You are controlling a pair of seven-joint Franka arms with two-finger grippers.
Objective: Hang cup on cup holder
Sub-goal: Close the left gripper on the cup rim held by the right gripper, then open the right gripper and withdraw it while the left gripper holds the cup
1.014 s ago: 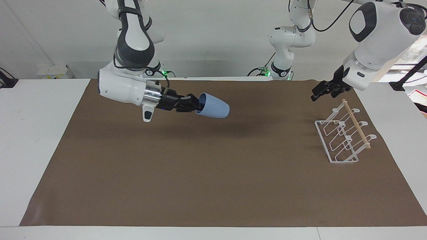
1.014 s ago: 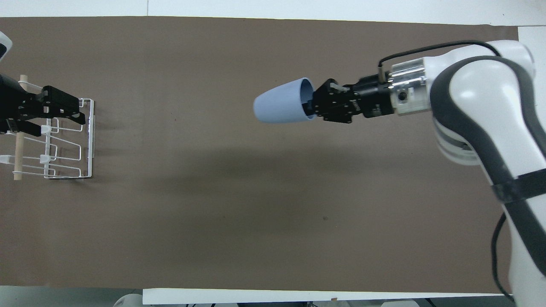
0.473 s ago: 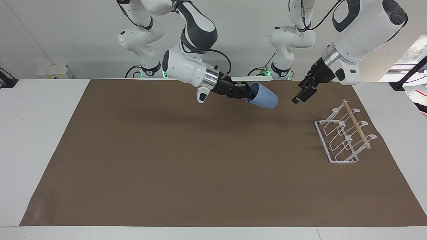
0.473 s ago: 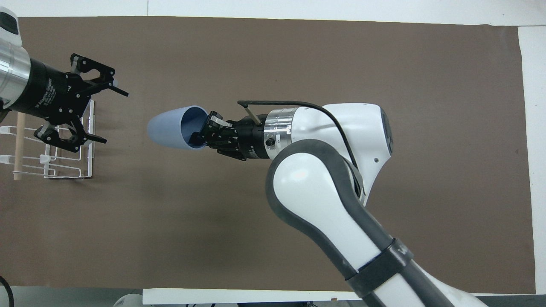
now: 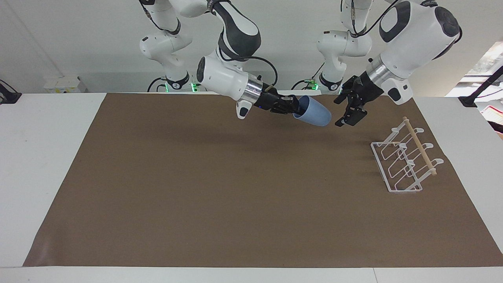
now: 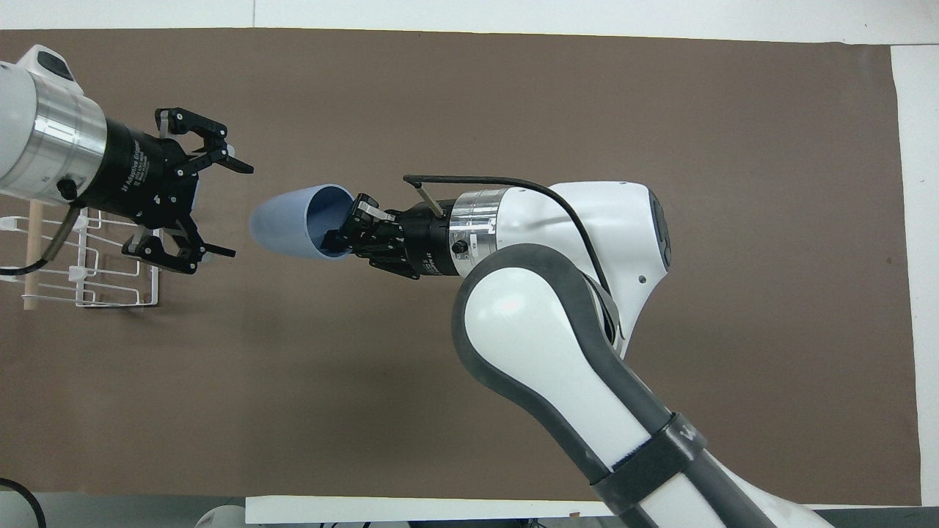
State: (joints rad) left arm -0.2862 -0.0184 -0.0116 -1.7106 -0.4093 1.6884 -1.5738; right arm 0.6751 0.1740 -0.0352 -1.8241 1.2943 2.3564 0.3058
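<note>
Since a second ago the right gripper has swung the cup from mid-bench toward the left arm's end, and the left gripper has come off the cup holder to meet it.

Cup's up in the air, on its side, base aimed at the left gripper. Right fingers pinch its rim, one tucked inside the mouth. Left fingers are spread wide, just beside the base, not touching yet.

Looks like a handover to me. My worry: that tumbler is tapered and smooth, so if the left fingers close too near the narrow end it could squirt out, or drop if the right lets go early.

Bench is white with a big brown mat; plain white wall, rack sits by the mat's edge.
</note>
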